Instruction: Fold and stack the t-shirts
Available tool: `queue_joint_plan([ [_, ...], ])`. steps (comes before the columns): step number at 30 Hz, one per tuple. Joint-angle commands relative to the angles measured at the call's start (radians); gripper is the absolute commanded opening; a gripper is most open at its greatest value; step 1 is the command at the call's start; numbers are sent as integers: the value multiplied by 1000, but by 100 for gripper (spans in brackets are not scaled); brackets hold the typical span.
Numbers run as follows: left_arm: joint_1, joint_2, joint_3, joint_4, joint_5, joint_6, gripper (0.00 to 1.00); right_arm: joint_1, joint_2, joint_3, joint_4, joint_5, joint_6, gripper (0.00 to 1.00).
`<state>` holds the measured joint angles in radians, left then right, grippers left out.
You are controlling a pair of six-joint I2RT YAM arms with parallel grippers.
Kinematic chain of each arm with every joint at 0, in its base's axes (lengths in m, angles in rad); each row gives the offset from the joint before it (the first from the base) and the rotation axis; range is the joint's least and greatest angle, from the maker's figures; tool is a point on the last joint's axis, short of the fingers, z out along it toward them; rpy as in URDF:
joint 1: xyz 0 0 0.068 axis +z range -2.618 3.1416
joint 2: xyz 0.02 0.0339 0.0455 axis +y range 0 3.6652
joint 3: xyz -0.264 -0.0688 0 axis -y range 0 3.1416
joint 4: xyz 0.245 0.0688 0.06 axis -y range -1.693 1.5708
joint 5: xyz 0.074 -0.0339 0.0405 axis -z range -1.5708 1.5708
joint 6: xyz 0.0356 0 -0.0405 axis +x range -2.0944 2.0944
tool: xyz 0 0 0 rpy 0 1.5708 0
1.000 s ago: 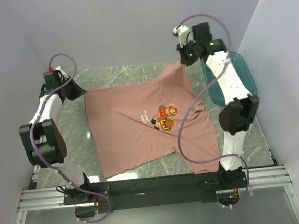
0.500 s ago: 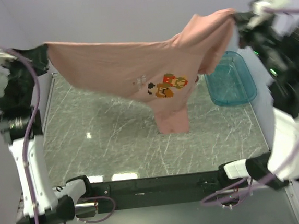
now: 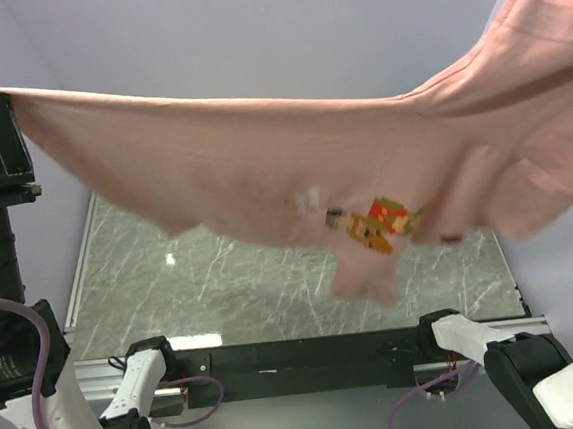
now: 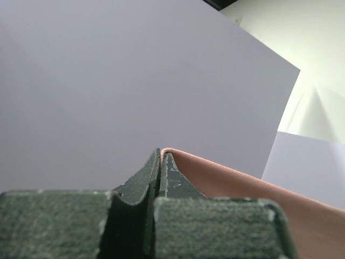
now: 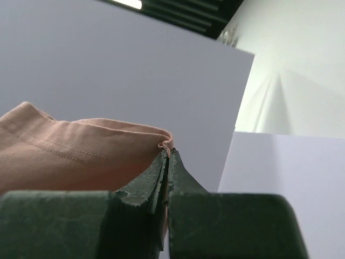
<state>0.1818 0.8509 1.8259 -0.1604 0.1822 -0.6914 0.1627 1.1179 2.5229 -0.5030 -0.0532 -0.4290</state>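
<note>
- The t-shirt (image 3: 212,171) was found aloft, stretched between both arms and hanging well above the table (image 3: 223,290); no part of it appeared to touch the marble top.
- The left gripper (image 4: 160,159) was clenched on one corner of the cloth. The wrist view showed only a thin edge caught at the very fingertips.
- The right gripper (image 5: 168,156) was likewise clamped on a stitched hem, also with a shallow bite at the tips. It lay outside the overhead view.
- The upper edge ran fairly taut from left to right. Below it the cloth sagged, with a bunched fold (image 3: 367,278) drooping near the orange print (image 3: 382,218) and loose folds gathered at the right.
- Assessment: the step in hand was spreading the garment so it could be laid flat for folding.
- Recommendation: keep both grips level and the tension even. Lower so that the hanging fold meets the table first, then draw the held edge away so the body unrolls without creases.
- Risk noted: with such shallow pinches, a sharp tug or uneven pull could slip a corner free. Slow, matched descent was judged advisable.
</note>
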Motion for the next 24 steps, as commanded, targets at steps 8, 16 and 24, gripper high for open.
queue_joint_plan([
  [8, -4, 46, -552, 119, -40, 55, 0, -8, 190, -387, 21, -106, 25, 0],
  [16, -2, 368, -882, 363, -36, 99, 0, 20, 498, -665, 174, -330, 67, 0],
  [24, -2, 957, -615, 322, -41, 98, 0, 66, 1008, -390, 201, -274, 61, 0],
])
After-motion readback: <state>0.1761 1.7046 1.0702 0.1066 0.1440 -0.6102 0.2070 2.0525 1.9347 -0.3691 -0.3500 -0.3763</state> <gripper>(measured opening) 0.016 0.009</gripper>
